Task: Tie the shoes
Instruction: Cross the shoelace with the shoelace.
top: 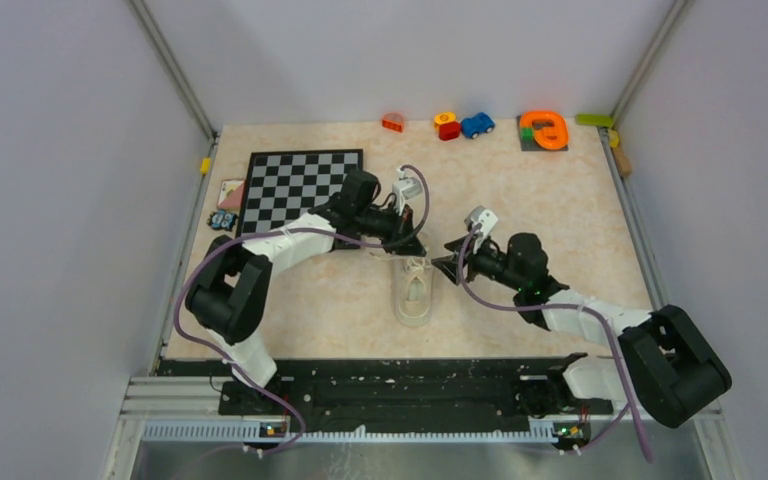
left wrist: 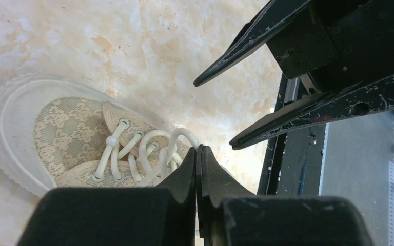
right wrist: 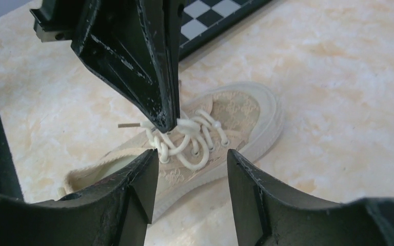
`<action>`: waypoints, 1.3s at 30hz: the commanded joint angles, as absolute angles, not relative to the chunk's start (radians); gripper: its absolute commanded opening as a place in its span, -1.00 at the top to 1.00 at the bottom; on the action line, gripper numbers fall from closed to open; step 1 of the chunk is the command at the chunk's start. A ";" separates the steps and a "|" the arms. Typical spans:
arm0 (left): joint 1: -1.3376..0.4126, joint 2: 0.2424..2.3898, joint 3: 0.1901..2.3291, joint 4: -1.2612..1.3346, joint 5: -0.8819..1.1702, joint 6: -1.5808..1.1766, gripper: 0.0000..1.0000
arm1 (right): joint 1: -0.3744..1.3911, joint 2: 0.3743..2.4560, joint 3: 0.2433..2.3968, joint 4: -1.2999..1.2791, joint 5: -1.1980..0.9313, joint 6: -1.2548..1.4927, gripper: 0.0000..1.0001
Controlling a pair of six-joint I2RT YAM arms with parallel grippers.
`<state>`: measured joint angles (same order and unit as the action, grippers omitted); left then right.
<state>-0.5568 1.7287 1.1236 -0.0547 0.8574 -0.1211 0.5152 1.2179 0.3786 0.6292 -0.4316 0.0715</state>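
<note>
Right pincer [right wrist: 191,154] is standing with jaws apart, nothing between them, hovering low over the beige marbled tabletop [right wrist: 338,77]. Just ahead of it and slightly above, left pincer [right wrist: 165,122] is pointing mostly sideways, tilted slightly down, with fingers pressed together. It looks to be clamping one strand of the long white laces [right wrist: 184,149], with a short stiff lace tip sticking out beside it. Under and beyond both pincers the cream low-top patterned canvas sneaker [right wrist: 241,113] is sitting sole-down, toe end farther from the right pincer than the heel opening. The laces are lying loose over the tongue and no bow is showing. Farther off, behind the left pincer, a black-and-white chessboard [right wrist: 210,10] is lying apart from the shoe. Judgement: the step in hand is probably the right pincer taking a second strand or loop. Doing it well means coming in low, straddling a single strand close beside the left fingertips rather than the whole bundle, and closing only once it is sitting deep between the pads. Pulling sideways rather than up should be avoiding lifting the light shoe.
</note>
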 commanded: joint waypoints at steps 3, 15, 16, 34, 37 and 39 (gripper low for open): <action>-0.554 1.735 1.150 -0.059 0.897 -0.071 1.00 | 0.520 1.258 0.398 0.803 -0.519 -0.141 0.01; -0.554 1.715 1.157 -0.101 0.904 -0.026 1.00 | 0.521 1.364 0.449 0.820 -0.669 -0.334 0.24; -0.554 1.715 1.156 -0.104 0.906 -0.023 1.00 | 0.521 1.369 0.455 0.813 -0.668 -0.346 0.25; -0.555 1.709 1.167 -0.121 0.941 -0.009 1.00 | 0.544 1.432 0.497 0.769 -0.694 -0.444 0.36; -0.554 1.709 1.170 -0.122 0.949 -0.009 1.00 | 0.548 1.438 0.499 0.778 -0.695 -0.449 0.41; -0.555 1.709 1.170 -0.124 0.948 -0.009 1.00 | 0.549 1.443 0.511 0.764 -0.697 -0.449 0.64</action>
